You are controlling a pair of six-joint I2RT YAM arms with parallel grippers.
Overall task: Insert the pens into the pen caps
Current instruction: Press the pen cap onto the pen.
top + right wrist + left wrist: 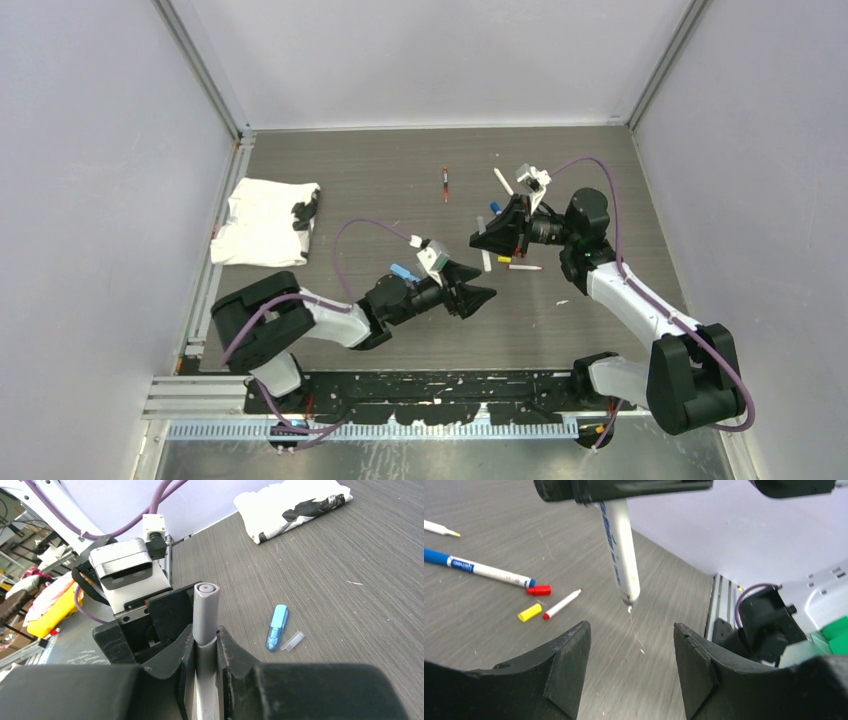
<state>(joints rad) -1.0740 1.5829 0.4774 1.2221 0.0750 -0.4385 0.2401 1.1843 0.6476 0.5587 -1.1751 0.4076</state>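
My right gripper [480,240] is shut on a white-barrelled pen [206,612] whose grey end sticks out past the fingertips. In the left wrist view that pen [622,555] hangs down from the right gripper [624,487], off the table. My left gripper [480,293] is open and empty, its jaws [631,630] just short of the pen's free end, not touching it. On the table lie a blue-ended pen [479,569], a red cap [540,590], a yellow cap [529,612], a red-tipped pen [562,604] and a yellow-tipped pen [439,528].
A white cloth [265,220] lies at the left. A light-blue oblong piece [276,627] and a small clear piece [292,641] lie near the left arm. More pens lie further back, one red [445,183] and one white [503,181].
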